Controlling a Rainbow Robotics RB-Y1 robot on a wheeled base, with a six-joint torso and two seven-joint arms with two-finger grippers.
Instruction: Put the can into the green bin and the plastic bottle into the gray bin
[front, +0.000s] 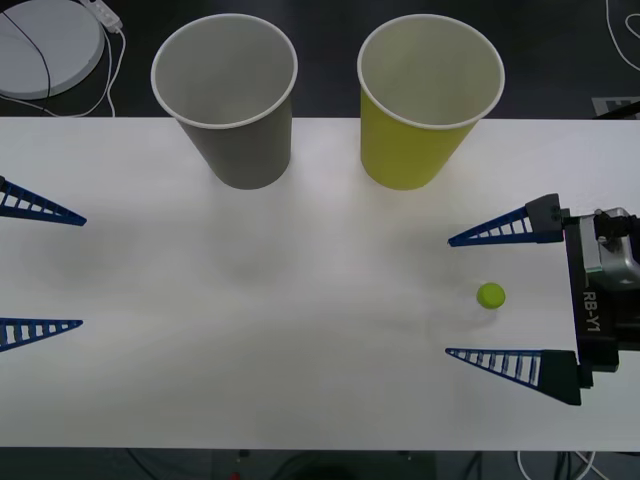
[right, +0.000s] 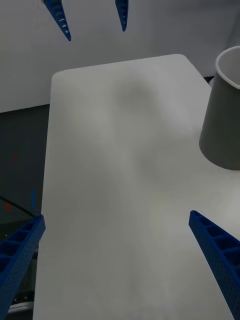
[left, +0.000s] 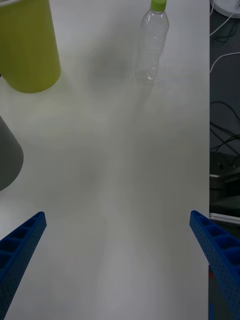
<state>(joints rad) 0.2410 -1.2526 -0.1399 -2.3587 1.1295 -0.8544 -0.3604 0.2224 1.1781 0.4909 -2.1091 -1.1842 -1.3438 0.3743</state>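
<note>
The plastic bottle (front: 490, 295) stands upright on the table below the 2 spread fingers of the right gripper (front: 448, 297) (the nearer arm). The left gripper (front: 83, 271), also spread, waits well apart.

Both grippers have long, thin blue fingers that taper to sharp points, built as open ladders with pale gaps between short cross ribs. The right gripper (front: 448, 297) shows the most. Each of its fingers (front: 492, 229) is seated in a chunky black block, and the two blocks sit on a flat black bar. White letters on that bar read "RB-Y1", running along its length. Behind the bar is a grey metal housing with a pale panel and dark fittings on top. Of the left gripper (front: 84, 271), two blue ribbed fingers (front: 40, 328) of the same tapered shape are visible. In the wrist views the ribs form a row of hollow, boxy cells.
</note>
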